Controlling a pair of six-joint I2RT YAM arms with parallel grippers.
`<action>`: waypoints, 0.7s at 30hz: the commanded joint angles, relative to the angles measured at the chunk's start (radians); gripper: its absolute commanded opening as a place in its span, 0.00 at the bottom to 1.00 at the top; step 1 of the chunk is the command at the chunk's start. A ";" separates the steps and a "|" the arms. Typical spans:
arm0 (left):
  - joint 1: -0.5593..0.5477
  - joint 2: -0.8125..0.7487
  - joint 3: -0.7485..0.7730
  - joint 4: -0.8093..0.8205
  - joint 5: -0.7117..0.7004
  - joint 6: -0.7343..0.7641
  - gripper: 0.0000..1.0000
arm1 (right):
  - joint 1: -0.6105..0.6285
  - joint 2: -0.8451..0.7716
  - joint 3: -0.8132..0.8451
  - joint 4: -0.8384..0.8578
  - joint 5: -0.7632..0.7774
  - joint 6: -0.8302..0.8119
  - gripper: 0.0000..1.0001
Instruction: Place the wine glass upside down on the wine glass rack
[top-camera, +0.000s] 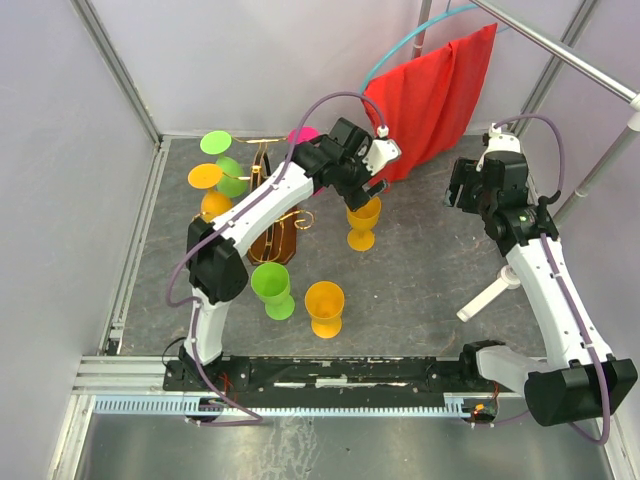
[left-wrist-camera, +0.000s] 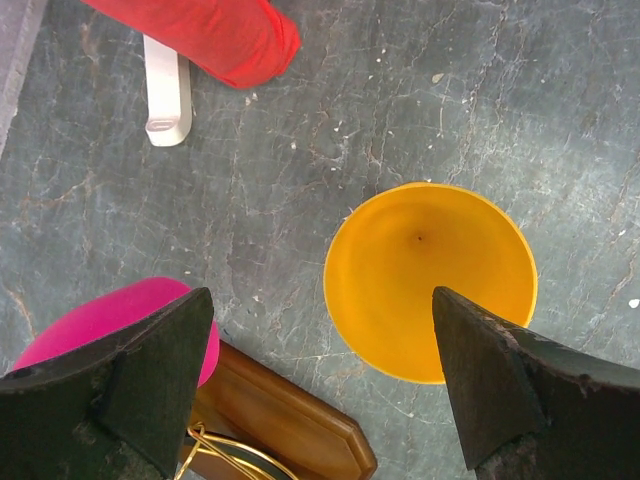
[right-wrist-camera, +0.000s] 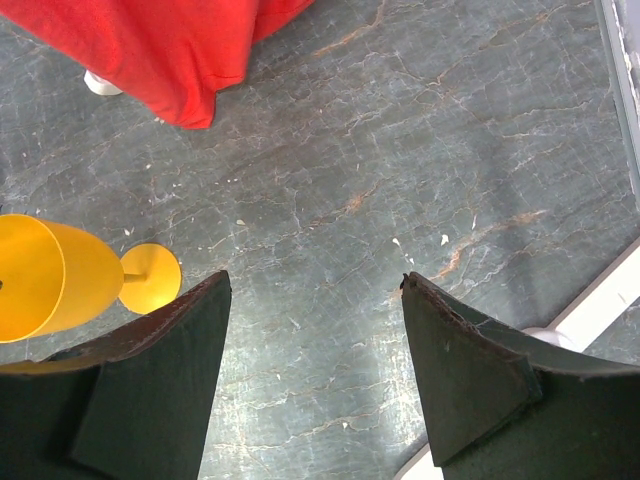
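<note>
- Dark grey marbled table (top-camera: 420, 290) carried a dark brown wooden wine glass rack with gold wire arms (top-camera: 272, 243) left of centre.
- Yellow plastic wine glass (left-wrist-camera: 430, 280) stood upright just right of it.
- Left pincer (left-wrist-camera: 320, 296) hung released above that glass, grasping nothing.
- Right pincer (right-wrist-camera: 315, 280) hung released, far right.

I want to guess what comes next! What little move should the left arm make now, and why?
Probably nudge the left gripper sideways to centre it over the yellow glass. Its jaws are open and empty above the upright glass, but the bowl sits off to one side of the gap, not in the middle.
</note>
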 joint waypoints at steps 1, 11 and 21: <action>0.000 0.020 0.026 -0.005 -0.016 0.012 0.96 | -0.006 -0.016 0.002 0.027 0.010 -0.009 0.77; 0.000 0.051 0.024 -0.015 -0.031 0.016 0.90 | -0.006 -0.015 -0.001 0.035 0.012 -0.024 0.76; 0.000 0.066 0.024 -0.038 0.003 0.015 0.41 | -0.005 -0.018 -0.005 0.038 0.015 -0.032 0.76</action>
